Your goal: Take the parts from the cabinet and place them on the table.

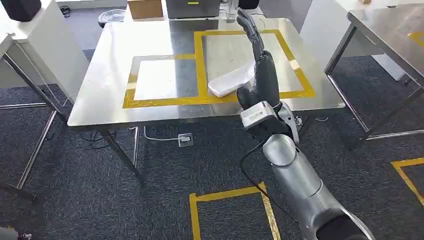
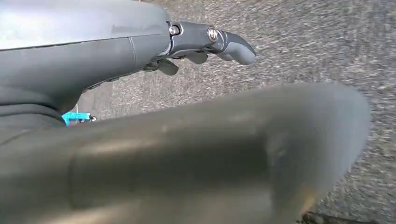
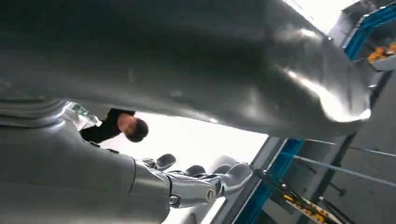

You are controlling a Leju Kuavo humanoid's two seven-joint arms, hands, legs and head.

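A white, flat part (image 1: 229, 81) lies on the steel table (image 1: 150, 40), at the near edge of the larger yellow-taped square (image 1: 200, 60). My right hand (image 1: 262, 75) is raised just over and beside this part, its dark fingers (image 1: 250, 27) stretched out over the table. In the right wrist view the right hand (image 3: 201, 186) has its fingers apart and holds nothing. My left hand (image 2: 140, 51) hangs over grey carpet, its fingers (image 2: 233, 44) loosely extended and empty. A blue-framed rack (image 3: 280, 168) with orange pieces (image 3: 383, 53) shows behind the right hand.
A second steel table (image 1: 390, 25) stands to the right, white furniture (image 1: 45, 45) to the left. A cardboard box (image 1: 145, 8) sits beyond the table's far edge. Yellow tape (image 1: 230, 195) marks the carpet in front. A person (image 3: 121, 126) in dark clothing stands in the background.
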